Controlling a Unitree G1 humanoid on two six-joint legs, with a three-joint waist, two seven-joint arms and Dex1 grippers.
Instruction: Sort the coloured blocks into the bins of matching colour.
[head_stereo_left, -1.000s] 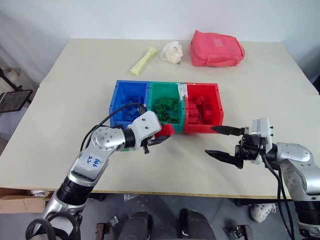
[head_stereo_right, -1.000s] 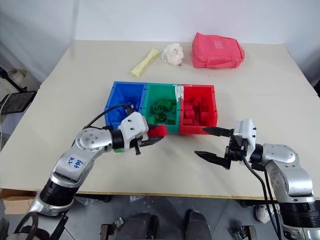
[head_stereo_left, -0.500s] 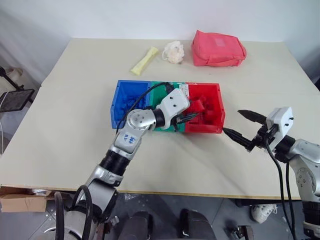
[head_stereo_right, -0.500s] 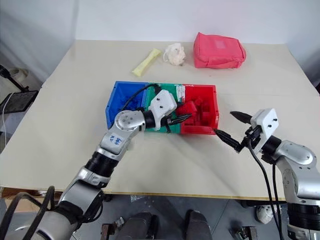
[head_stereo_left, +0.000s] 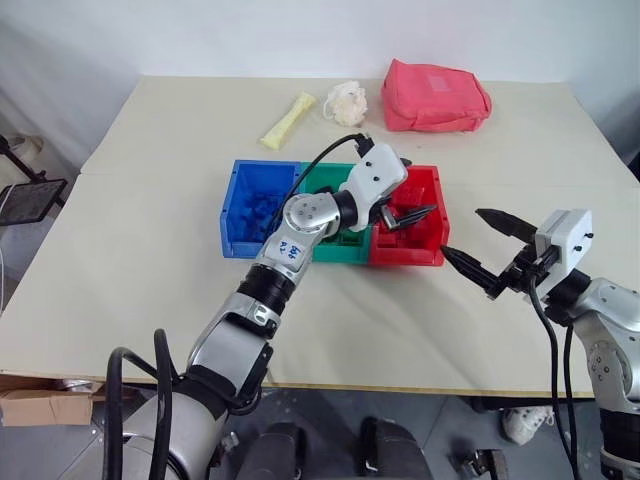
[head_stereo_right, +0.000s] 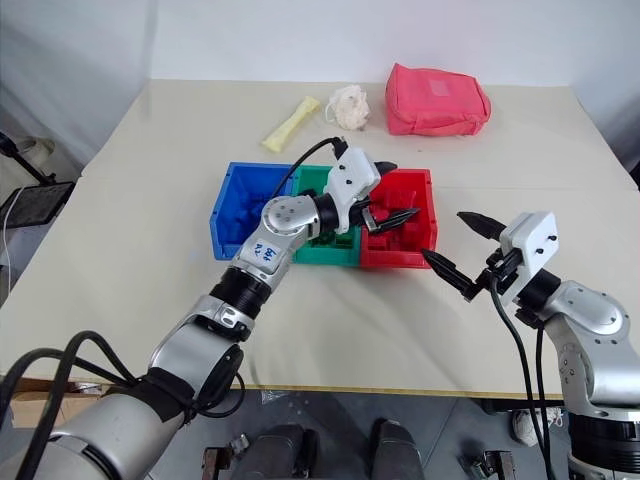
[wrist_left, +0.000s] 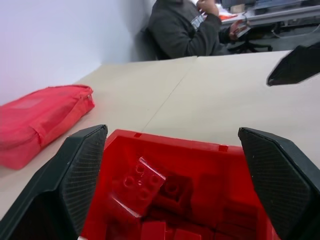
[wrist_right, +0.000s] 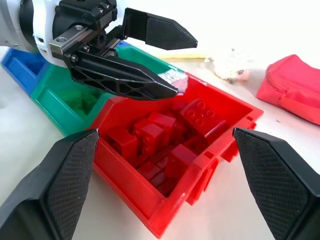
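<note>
Three joined bins sit mid-table: blue (head_stereo_left: 245, 240), green (head_stereo_left: 340, 253) and red (head_stereo_left: 405, 257). Blue blocks (head_stereo_left: 262, 210) lie in the blue bin, green blocks (wrist_right: 82, 100) in the green one, and several red blocks (wrist_right: 150, 132) fill the red one. My left gripper (head_stereo_left: 408, 190) hovers open over the red bin with nothing between its fingers; the left wrist view looks down on a red block (wrist_left: 142, 182) lying tilted on the pile. My right gripper (head_stereo_left: 463, 233) hangs open and empty just right of the red bin, above the table.
A pink-red pouch (head_stereo_left: 435, 95), a white puff (head_stereo_left: 347, 102) and a yellow stick (head_stereo_left: 287, 120) lie along the table's far side. A seated person (wrist_left: 185, 27) shows beyond the table. Bare tabletop spreads to both sides of the bins; in front of them a green block lies hidden behind my left arm.
My left gripper carried a red block from in front of the bins up over the red bin and opened, letting it go. My right gripper shifted slightly right and up.
</note>
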